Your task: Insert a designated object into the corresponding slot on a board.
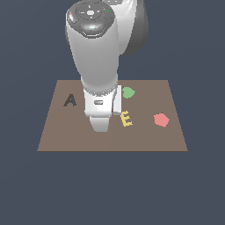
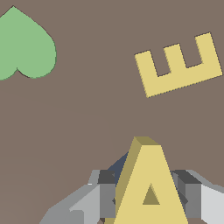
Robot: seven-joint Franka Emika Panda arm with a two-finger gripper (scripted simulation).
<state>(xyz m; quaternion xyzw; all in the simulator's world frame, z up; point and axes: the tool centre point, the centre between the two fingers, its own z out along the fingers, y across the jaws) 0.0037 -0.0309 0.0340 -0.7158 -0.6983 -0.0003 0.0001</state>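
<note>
The fingers [image 2: 107, 199] are clamped on the two sides of the yellow A [image 2: 151, 188], a flat, thick-edged block letter with a small triangular hole. The gripper [image 2: 151, 201] points straight down from the upright arm [image 1: 94, 57] over the brown board [image 1: 57, 136]. The dark A-shaped slot [image 1: 70, 100] lies apart from the gripper, on the exterior view's left. The yellow E [image 1: 126, 118] and green heart [image 1: 128, 92] lie on the gripper's other side.

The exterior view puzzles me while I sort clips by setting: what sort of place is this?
Likely a simulated shape-sorting test scene, not a real room: a flat brown board floats on a plain dark backdrop, bearing a dark A-shaped slot and flat coloured pieces such as the yellow E, all smoothly rendered.
</note>
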